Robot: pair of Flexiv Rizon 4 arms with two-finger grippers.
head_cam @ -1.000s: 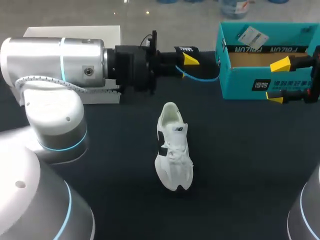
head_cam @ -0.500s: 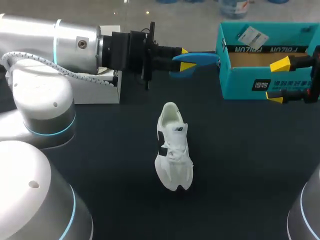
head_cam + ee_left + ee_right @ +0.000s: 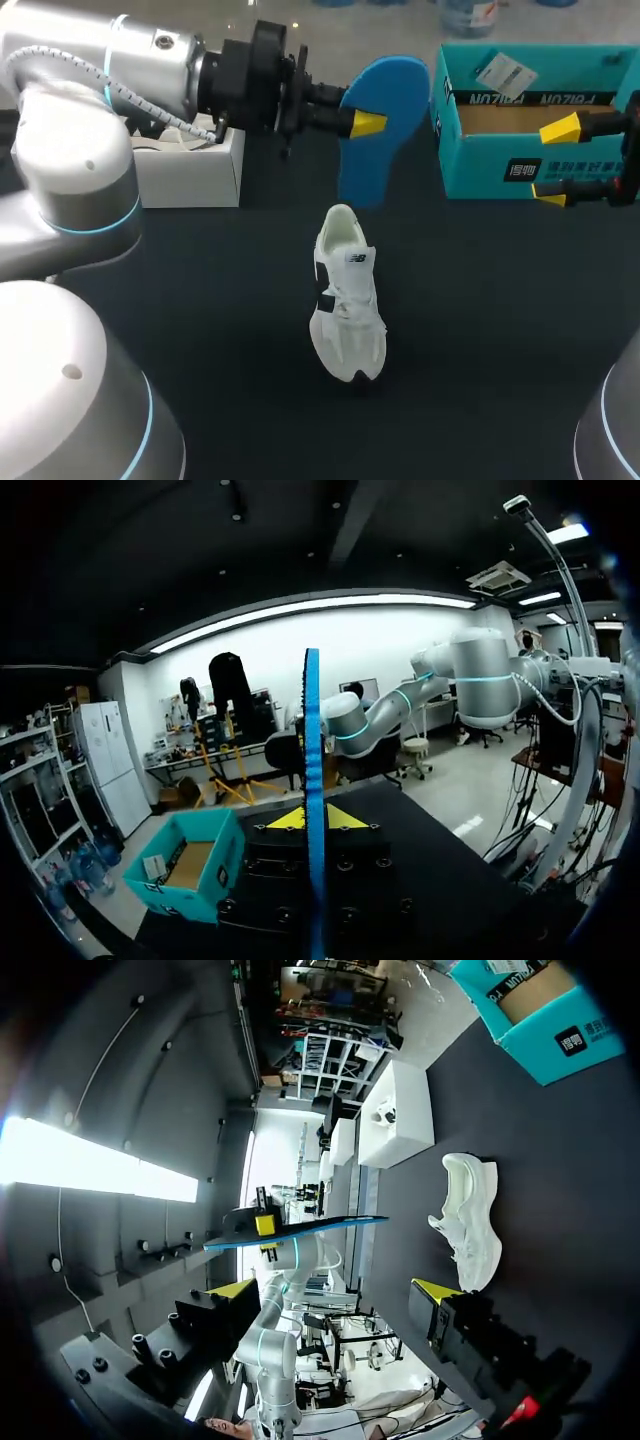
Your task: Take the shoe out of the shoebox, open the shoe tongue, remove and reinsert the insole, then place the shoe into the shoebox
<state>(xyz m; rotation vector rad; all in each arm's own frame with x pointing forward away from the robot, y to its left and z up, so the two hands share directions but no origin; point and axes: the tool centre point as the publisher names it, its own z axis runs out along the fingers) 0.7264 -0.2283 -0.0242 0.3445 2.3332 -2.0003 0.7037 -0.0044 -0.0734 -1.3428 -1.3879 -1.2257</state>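
Step in hand, as judged: reinserting the insole.

- Left end effector (image 3: 362,123): closed on the blue insole (image 3: 385,110), yellow tips pinching it from both faces. The left wrist view shows the insole edge-on between the fingers.
- The insole is held in the air above the table (image 3: 500,330), beyond the shoe and beside the shoebox (image 3: 520,165). Its flat face is toward the head camera, with one end hanging down toward the shoe.
- Shoe (image 3: 345,295): white, upright on its sole mid-table, heel away from the robot, toe toward it. Nothing touches it.
- Right end effector (image 3: 556,162): fingers wide apart and empty, in front of the shoebox wall.
- The head view is too coarse to show whether the tongue is pulled far enough open. This should be checked before feeding the insole in.

Notes for doing it well:
1. Turn the insole so its forefoot end leads and its long axis lines up with the shoe.
2. Enter at the collar, angled downward toward the toe, not flat from above.
3. The shoe is free-standing and light, so it will likely slide or tip under push. The right end effector should come over and steady the heel or hold the tongue back first.
4. Because the grip is near mid-length, the free end may flex. Feed slowly, and release only once the front has seated.
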